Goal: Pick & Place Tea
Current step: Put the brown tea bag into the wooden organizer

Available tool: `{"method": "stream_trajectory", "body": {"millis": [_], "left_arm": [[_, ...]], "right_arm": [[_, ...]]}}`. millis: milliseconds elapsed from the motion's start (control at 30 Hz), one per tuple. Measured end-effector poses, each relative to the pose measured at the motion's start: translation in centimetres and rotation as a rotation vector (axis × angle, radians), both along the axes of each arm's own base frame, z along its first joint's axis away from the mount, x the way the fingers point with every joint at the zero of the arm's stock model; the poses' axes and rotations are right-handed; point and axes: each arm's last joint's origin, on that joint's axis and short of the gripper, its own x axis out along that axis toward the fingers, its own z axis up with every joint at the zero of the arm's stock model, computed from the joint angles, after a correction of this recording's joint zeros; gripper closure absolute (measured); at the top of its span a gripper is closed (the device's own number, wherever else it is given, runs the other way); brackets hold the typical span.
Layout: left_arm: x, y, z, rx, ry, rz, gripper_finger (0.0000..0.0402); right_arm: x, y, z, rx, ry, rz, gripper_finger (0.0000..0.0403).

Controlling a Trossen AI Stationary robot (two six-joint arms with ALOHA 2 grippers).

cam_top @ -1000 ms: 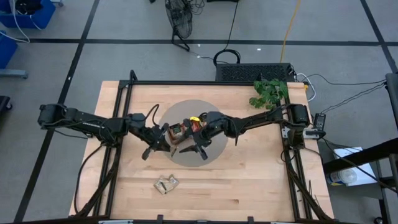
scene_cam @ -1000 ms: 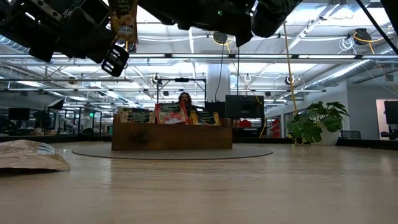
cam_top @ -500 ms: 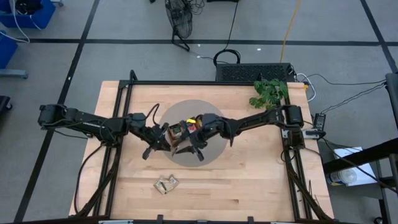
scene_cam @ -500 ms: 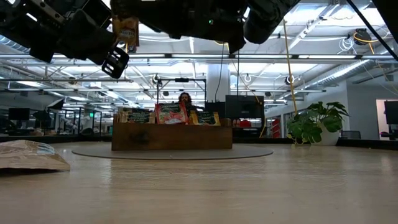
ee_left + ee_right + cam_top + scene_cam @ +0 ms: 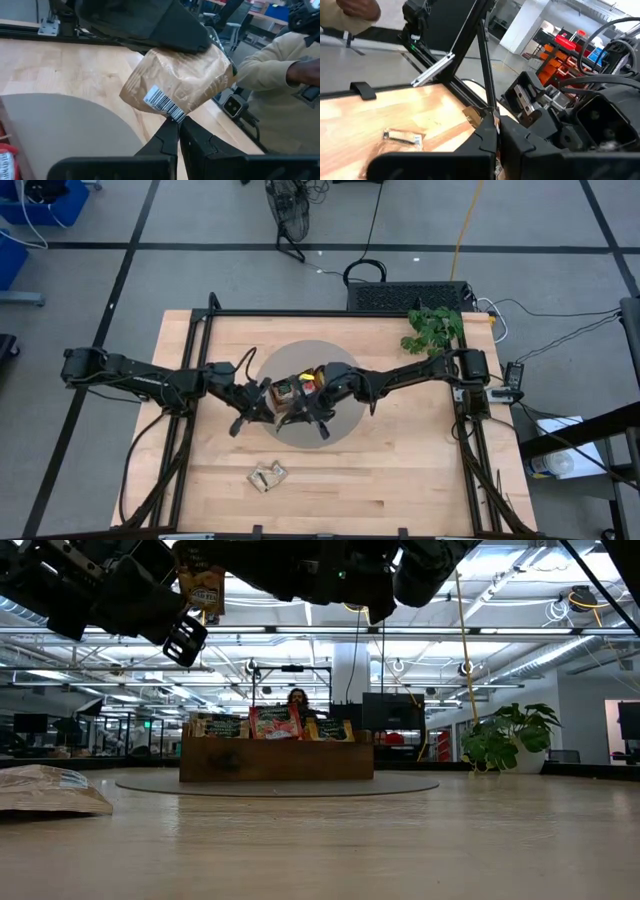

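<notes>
While both jaws pinch 1 beige tea sachet (image 5: 180, 82) above the tabletop (image 5: 400, 470), we should release one side gently.

On my screens: table (image 5: 400, 470), pale blond wood with fine plank lines, framed in black rails. Round mat (image 5: 345, 430), flat grey-beige. Tray (image 5: 276, 761), dark brown wood. Sachets in the tray (image 5: 273, 724): I see one red in the middle, dark green ones with pale lettering either side. Sachet held up between the arms (image 5: 180, 82): crinkled tan paper with a white barcode patch printed in black bars. Loose sachets on the table (image 5: 268, 475): pale beige with dark marks. Both arms (image 5: 150, 380): matt black. Plant (image 5: 433, 328): bright green leaves. Floor (image 5: 200, 220): grey, crossed by black lines. Person's sleeve (image 5: 270, 65): cream.
</notes>
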Motion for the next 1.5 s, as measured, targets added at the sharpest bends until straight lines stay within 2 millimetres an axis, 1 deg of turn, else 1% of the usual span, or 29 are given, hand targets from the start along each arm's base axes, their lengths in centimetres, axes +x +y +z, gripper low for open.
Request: {"method": "stream_trajectory", "body": {"millis": [133,300,533,700,767,867,1000,1100,1200,1333,1467,1500], "left_arm": [[0.0,0.1,-0.2,0.004,0.013,0.02,0.0387],[0.0,0.1,-0.2,-0.002,0.018,0.025,0.0387],[0.0,-0.1,-0.4,-0.024,0.05,0.039,0.0387],[0.1,0.0,-0.4,-0.028,0.056,0.092,0.0386],[0.1,0.1,-0.4,-0.023,0.055,0.118,0.0379],[0.1,0.1,-0.4,-0.019,0.056,0.127,0.0344],[0.2,0.3,-0.4,0.025,0.043,0.18,0.0265],[0.0,0.5,-0.4,0.025,0.051,0.197,0.0209],[-0.4,0.9,0.2,0.022,0.037,0.215,0.0169],[-1.3,1.7,1.2,0.038,-0.004,0.279,0.0139],[-1.8,2.2,1.9,0.093,-0.067,0.332,0.0124],[-1.9,2.2,2.0,0.107,-0.075,0.344,0.0122]], "right_arm": [[0.1,-0.1,-0.3,-0.016,0.027,-0.072,0.0402],[0.1,-0.3,-0.2,-0.02,0.024,-0.151,0.0402],[0.1,0.1,-0.2,-0.02,0.028,-0.151,0.0403],[0.2,0.0,-0.3,-0.017,0.031,-0.154,0.0403],[0.1,0.0,-0.3,-0.018,0.035,-0.158,0.0403],[0.2,0.0,-0.4,-0.018,0.04,-0.161,0.0403],[0.1,0.0,-0.6,-0.021,0.064,-0.17,0.0403],[0.2,-0.2,-1.0,-0.03,0.108,-0.255,0.0403],[0.0,-1.0,-1.6,0.031,0.157,-0.365,0.0403],[-0.7,-2.2,-2.8,0.145,0.16,-0.511,0.0403],[-1.0,-3.2,-3.6,0.308,0.1,-0.559,0.0403],[-0.9,-3.4,-4.2,0.337,0.103,-0.561,0.0403]]}}
